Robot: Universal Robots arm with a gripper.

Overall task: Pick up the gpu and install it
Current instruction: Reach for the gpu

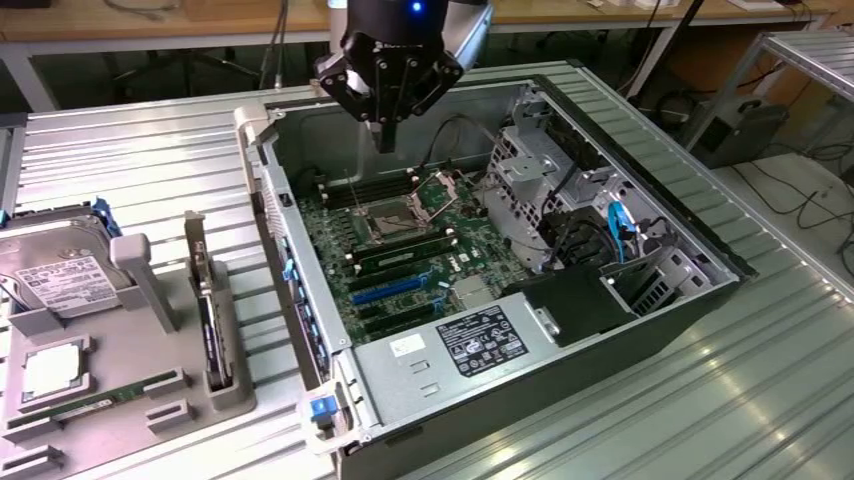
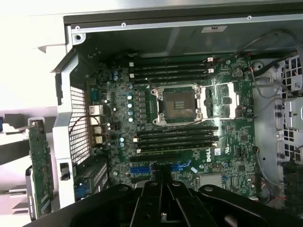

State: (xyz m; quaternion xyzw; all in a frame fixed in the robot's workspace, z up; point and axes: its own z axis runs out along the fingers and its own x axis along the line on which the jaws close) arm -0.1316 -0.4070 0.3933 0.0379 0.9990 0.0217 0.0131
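Gpu (image 1: 210, 330) stands on edge in the grey holder (image 1: 174, 400), lengthwise beside the case (image 1: 280, 220), well to the exterior view's left of the empty, pressed-together fingers (image 1: 387, 130).

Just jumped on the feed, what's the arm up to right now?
The claw hangs shut and empty above the open PC case, looking down on the motherboard. The gpu has not been picked up: it stands on edge in the grey tray beside the case, at the exterior view's left.
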